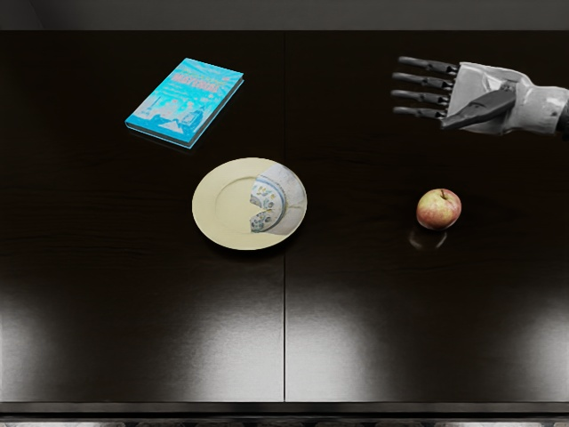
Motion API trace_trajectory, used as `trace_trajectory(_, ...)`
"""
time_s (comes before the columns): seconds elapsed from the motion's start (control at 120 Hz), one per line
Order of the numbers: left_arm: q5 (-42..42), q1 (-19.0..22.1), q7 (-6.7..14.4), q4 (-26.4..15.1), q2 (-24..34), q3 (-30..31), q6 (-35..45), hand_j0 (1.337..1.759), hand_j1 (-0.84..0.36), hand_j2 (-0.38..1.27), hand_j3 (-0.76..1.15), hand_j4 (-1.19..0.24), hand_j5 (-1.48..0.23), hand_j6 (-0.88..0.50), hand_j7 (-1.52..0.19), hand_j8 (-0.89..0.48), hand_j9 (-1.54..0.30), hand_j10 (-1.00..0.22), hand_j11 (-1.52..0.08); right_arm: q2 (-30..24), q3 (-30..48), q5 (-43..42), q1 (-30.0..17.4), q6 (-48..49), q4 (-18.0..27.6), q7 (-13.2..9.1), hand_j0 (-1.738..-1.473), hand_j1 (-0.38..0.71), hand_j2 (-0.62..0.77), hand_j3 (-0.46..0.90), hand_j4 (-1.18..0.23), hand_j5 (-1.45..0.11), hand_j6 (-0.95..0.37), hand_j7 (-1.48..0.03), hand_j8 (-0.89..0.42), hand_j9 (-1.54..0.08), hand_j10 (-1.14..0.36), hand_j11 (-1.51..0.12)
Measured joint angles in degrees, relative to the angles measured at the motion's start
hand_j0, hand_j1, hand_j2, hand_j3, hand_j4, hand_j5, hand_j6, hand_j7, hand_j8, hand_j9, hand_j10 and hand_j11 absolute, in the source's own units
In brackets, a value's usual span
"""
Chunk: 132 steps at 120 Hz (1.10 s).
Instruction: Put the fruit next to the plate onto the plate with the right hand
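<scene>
Red-and-yellow, round and smooth, the apple (438,209) sits on the dark table (133,338), right of centre and well apart from the bare cream plate (222,205). No step looks done yet. Toward the far right corner the right hand (453,89) hovers, fingers spread, grasping nothing.

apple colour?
Red with a yellow-green patch, the apple; head view, the only one.
</scene>
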Motion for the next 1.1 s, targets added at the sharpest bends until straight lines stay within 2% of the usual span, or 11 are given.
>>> trace_trajectory(0.267, 0.0, 0.06, 0.0, 0.0, 0.0, 0.0, 0.0, 1.658, 0.07, 0.05, 0.0, -0.23, -0.3, -0.23, -0.3, -0.23, -0.3, -0.23, -0.3, -0.03, 0.31, -1.66, 0.35, 0.0, 0.73, -0.88, -1.658, -0.31, -0.01, 0.0, -0.03, -0.04, -0.03, -0.04, -0.03, -0.04, -0.03, -0.04)
trace_trajectory(0.533, 0.0, 0.0, -0.01, 0.0, 0.0, 0.0, 0.0, 1.658, 0.07, 0.05, 0.0, -0.23, -0.3, -0.23, -0.3, -0.23, -0.3, -0.23, -0.3, -0.25, 2.98, -31.98, 5.69, 0.0, 0.98, -0.87, -1.658, -0.31, -0.01, 0.0, -0.03, -0.04, -0.03, -0.05, -0.03, -0.04, -0.03, -0.04)
trace_trajectory(0.65, 0.0, 0.0, -0.01, 0.0, 0.0, 0.0, 0.0, 1.658, 0.07, 0.05, 0.0, -0.23, -0.3, -0.23, -0.3, -0.23, -0.3, -0.23, -0.3, -0.63, 3.23, -44.63, 6.66, 0.0, 6.16, -0.79, -1.658, -0.31, -0.01, 0.0, -0.04, -0.05, -0.03, -0.05, -0.03, -0.05, -0.04, -0.05)
trace_trajectory(0.8, 0.0, 0.02, 0.0, 0.0, 0.0, 0.0, 0.0, 1.658, 0.07, 0.05, 0.0, -0.23, -0.3, -0.23, -0.3, -0.23, -0.3, -0.23, -0.3, -1.13, 2.03, -55.87, 6.97, -1.08, 13.8, -1.08, -1.658, -0.31, -0.01, 0.0, -0.04, -0.05, -0.04, -0.05, -0.04, -0.05, -0.04, -0.05)
trace_trajectory(1.05, 0.0, 0.01, 0.01, 0.0, 0.0, 0.0, 0.0, 1.658, 0.07, 0.05, 0.0, -0.23, -0.3, -0.23, -0.3, -0.23, -0.3, -0.23, -0.3, -2.23, -2.32, -63.3, 6.93, -9.97, 21.48, -3.57, -1.658, -0.3, -0.01, 0.0, -0.05, -0.06, -0.05, -0.06, -0.05, -0.06, -0.05, -0.06)
trace_trajectory(1.1, 0.0, 0.04, -0.01, 0.0, 0.0, 0.0, 0.0, 1.658, 0.07, 0.05, 0.0, -0.23, -0.3, -0.23, -0.3, -0.23, -0.3, -0.23, -0.3, -2.24, -2.85, -63.66, 6.79, -11.16, 22.16, -5.6, -1.658, -0.29, -0.01, 0.0, -0.05, -0.07, -0.06, -0.07, -0.05, -0.07, -0.05, -0.07)
